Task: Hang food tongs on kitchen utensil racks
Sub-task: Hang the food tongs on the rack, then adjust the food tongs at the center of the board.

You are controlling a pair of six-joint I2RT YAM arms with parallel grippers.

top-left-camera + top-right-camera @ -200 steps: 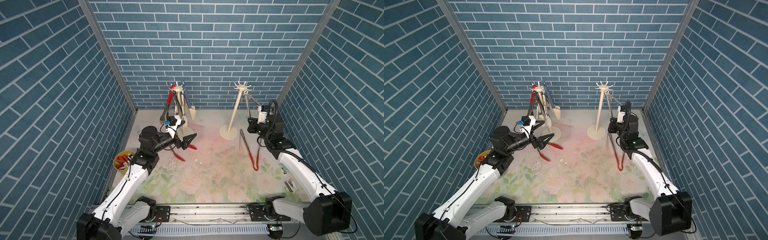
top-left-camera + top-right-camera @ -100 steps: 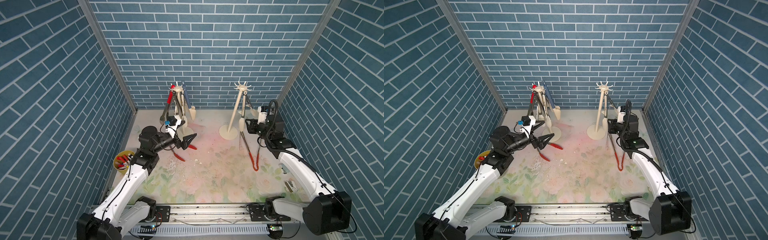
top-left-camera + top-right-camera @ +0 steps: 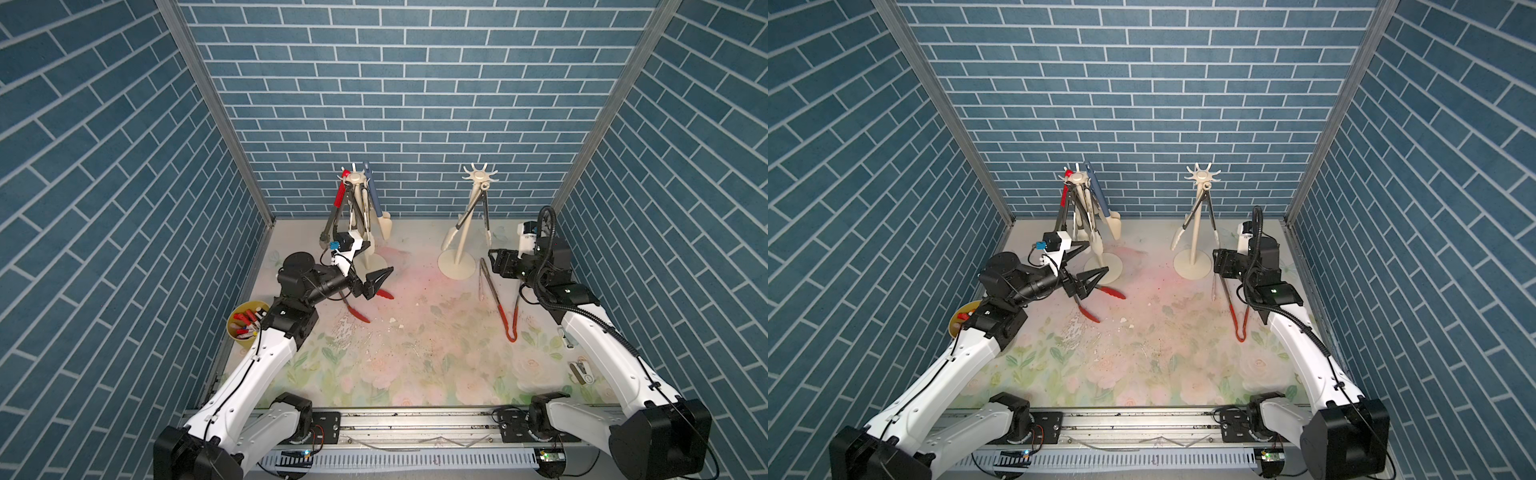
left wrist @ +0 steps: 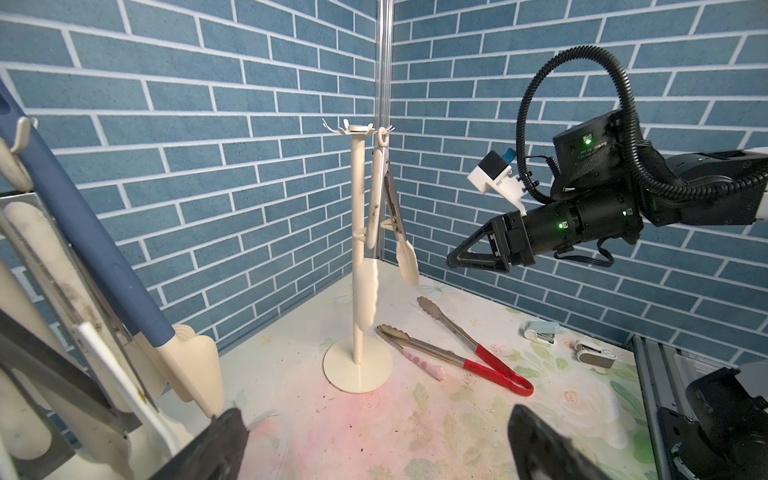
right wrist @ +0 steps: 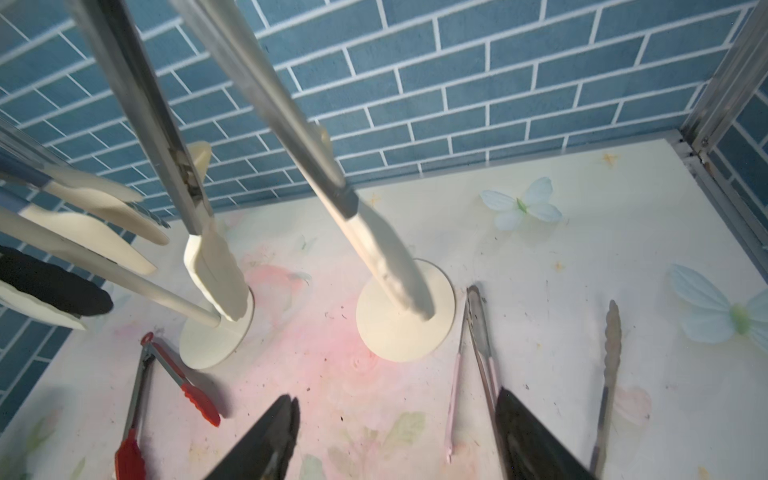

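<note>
Right wrist view: right pincer (image 5: 395, 397) was spread empty at lower centre; white-tipped tongs (image 5: 384, 257) were hung mid-frame from the rack (image 5: 399, 336), so no grip was needed. Left pincer (image 4: 376, 409) was likewise agape.

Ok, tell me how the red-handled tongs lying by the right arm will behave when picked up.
The red-handled tongs look like thin metal strips, so they are probably light and stiff along their length. They lie splayed in a V, so the arms will likely spring together if squeezed across both. The bare metal half may be slippery; the red sleeve probably grips better.
</note>
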